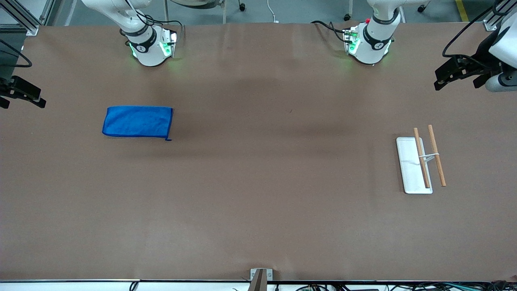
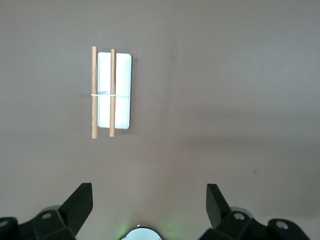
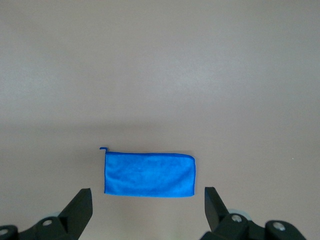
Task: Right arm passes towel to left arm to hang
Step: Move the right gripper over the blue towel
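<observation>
The bright blue towel (image 1: pixel 137 121) lies flat and folded on the brown table toward the right arm's end, with its small loop tag (image 1: pixel 168 140) at one corner. It also shows in the right wrist view (image 3: pixel 149 175). My right gripper (image 3: pixel 146 195) is open and empty, high in the air over the table's edge at the right arm's end (image 1: pixel 22 99), well apart from the towel. My left gripper (image 2: pixel 149 192) is open and empty, high over the left arm's end of the table (image 1: pixel 456 76).
A small rack stands toward the left arm's end: a white base (image 1: pixel 410 169) carrying two wooden bars (image 1: pixel 421 157) joined by a thin white wire. It also shows in the left wrist view (image 2: pixel 121 90). Both arm bases (image 1: pixel 149 48) stand along the table's edge farthest from the front camera.
</observation>
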Controlling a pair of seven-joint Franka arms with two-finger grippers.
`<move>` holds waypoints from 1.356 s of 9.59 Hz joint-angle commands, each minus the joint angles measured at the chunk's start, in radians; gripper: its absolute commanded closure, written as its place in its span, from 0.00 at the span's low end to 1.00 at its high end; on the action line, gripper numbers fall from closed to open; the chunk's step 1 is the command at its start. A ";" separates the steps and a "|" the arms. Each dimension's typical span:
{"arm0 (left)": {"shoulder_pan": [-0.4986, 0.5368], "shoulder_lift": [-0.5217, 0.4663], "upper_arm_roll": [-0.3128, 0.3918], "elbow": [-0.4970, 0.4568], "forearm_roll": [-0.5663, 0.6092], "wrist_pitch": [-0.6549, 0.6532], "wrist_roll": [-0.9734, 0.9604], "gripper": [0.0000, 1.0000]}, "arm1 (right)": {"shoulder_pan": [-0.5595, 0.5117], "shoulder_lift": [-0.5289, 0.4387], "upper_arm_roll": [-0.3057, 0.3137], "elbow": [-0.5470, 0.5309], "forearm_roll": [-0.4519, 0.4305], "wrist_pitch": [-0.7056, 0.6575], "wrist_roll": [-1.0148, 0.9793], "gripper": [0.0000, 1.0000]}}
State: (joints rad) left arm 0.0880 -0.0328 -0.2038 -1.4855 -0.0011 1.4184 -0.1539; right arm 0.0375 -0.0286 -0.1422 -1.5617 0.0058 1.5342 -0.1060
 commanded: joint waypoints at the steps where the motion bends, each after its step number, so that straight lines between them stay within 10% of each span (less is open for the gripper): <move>1: -0.008 0.030 -0.003 -0.010 -0.010 -0.006 0.004 0.00 | -0.005 0.001 -0.002 -0.009 0.002 0.015 -0.012 0.02; 5: -0.027 0.030 -0.005 -0.010 -0.005 -0.003 0.002 0.00 | -0.021 0.000 -0.008 -0.168 0.002 0.153 -0.024 0.02; 13: -0.031 0.050 -0.003 -0.009 -0.002 0.022 0.001 0.00 | -0.019 0.004 -0.007 -0.831 0.000 0.798 -0.026 0.05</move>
State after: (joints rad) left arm 0.0539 0.0018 -0.2053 -1.4847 -0.0014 1.4358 -0.1552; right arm 0.0104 0.0116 -0.1537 -2.2896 0.0062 2.2556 -0.1252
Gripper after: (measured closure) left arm 0.000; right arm 0.040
